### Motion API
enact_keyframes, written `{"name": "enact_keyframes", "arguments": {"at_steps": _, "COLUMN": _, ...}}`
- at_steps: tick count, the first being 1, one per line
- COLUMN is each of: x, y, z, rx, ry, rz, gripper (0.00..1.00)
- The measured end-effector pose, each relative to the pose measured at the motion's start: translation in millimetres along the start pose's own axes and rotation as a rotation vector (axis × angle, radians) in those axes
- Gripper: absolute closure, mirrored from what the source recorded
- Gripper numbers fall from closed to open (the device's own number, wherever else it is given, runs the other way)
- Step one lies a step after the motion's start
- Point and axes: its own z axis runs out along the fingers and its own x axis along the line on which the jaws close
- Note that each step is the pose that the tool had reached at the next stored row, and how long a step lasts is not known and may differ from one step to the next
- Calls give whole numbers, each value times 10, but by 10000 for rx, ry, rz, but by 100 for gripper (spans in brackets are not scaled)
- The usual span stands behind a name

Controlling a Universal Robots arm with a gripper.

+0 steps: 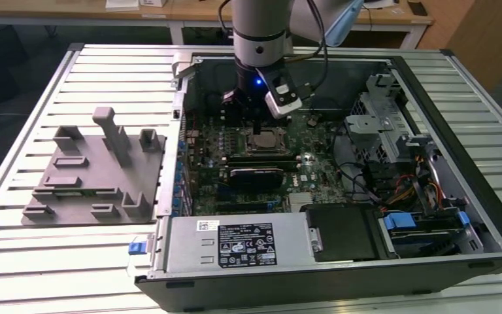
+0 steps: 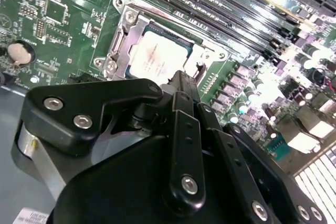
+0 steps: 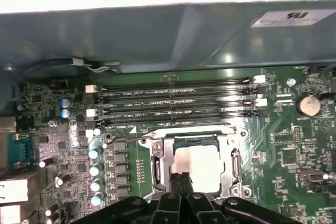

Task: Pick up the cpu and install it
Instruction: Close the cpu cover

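At the lower edge of the exterior view, a pale slatted metal table carries an open black computer case. A silvery boxed power supply lies along the case's near side. On the exterior view's left, a grey plastic fixture tray with upright posts lies on the table just beside the case.

Further in, at the centre of the frame, a green motherboard lies flat in the case. On it sits the cpu, a small square chip with a silvery top plate. In both wrist views the cpu rests level inside a silvery metal socket frame.

The black gripper hangs just above the chip. In both wrist views its two fingers are pressed together and pinch nothing. Their tips are over the chip's rim; whether they touch it I cannot tell.

Beyond the socket, four long black memory slots run side by side. The grey arm rises out of the upper centre of the exterior view, with wooden desks behind it.
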Motion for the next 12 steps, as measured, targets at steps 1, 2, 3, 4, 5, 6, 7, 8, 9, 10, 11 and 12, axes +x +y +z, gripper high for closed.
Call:
{"name": "enact_keyframes", "arguments": {"at_steps": 1, "x": 0, "y": 0, "z": -2, "rx": -1, "ry": -1, "rz": 0, "gripper": 89}}
{"name": "enact_keyframes", "arguments": {"at_steps": 2, "x": 0, "y": 0, "z": -2, "rx": -1, "ry": -1, "rz": 0, "gripper": 89}}
{"name": "enact_keyframes", "arguments": {"at_steps": 3, "x": 0, "y": 0, "z": -2, "rx": -2, "ry": -1, "rz": 0, "gripper": 89}}
{"name": "enact_keyframes", "arguments": {"at_steps": 4, "x": -2, "y": 0, "z": -2, "rx": -3, "ry": -1, "rz": -1, "gripper": 89}}
{"name": "enact_keyframes", "arguments": {"at_steps": 5, "x": -14, "y": 1, "z": -2, "rx": 1, "ry": 1, "rz": -1, "gripper": 89}}
{"name": "enact_keyframes", "arguments": {"at_steps": 6, "x": -35, "y": 3, "z": -1, "rx": 0, "ry": 1, "rz": 0, "gripper": 89}}
{"name": "enact_keyframes", "arguments": {"at_steps": 7, "x": -63, "y": 5, "z": 0, "rx": 1, "ry": 0, "rz": 1, "gripper": 89}}
{"name": "enact_keyframes", "arguments": {"at_steps": 8, "x": -94, "y": 8, "z": 2, "rx": 0, "ry": 0, "rz": 1, "gripper": 89}}
{"name": "enact_keyframes", "arguments": {"at_steps": 9, "x": -129, "y": 11, "z": 4, "rx": 1, "ry": 1, "rz": 0, "gripper": 89}}
{"name": "enact_keyframes", "arguments": {"at_steps": 10, "x": -163, "y": 14, "z": 6, "rx": 0, "ry": 1, "rz": 0, "gripper": 89}}
{"name": "enact_keyframes", "arguments": {"at_steps": 11, "x": -195, "y": 17, "z": 8, "rx": -1, "ry": 0, "rz": 0, "gripper": 89}}
{"name": "enact_keyframes", "arguments": {"at_steps": 12, "x": -221, "y": 19, "z": 9, "rx": 0, "ry": 1, "rz": 2, "gripper": 89}}
